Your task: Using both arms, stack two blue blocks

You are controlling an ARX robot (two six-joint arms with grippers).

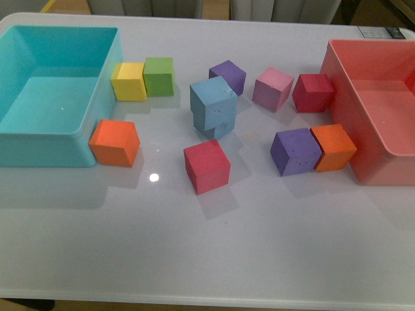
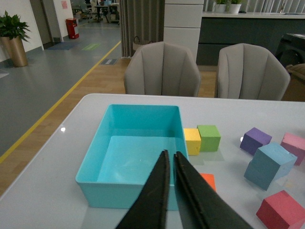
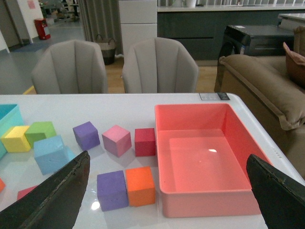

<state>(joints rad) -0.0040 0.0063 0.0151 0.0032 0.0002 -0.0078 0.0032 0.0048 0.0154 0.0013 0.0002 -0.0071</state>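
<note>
Front overhead – wrists low, facing chairs (image 2: 162,69)

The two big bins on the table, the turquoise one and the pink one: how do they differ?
The turquoise bin sits at the table's left with the left gripper held back from it, fingers shut. The pink bin sits at the right, in front of the wide-open right gripper. An orange cube touches each bin's near corner. Both are rectangular, open-topped and hold no cubes.

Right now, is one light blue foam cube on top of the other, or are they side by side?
Stacked: the upper light blue foam cube sits on the lower one, slightly askew.
</note>
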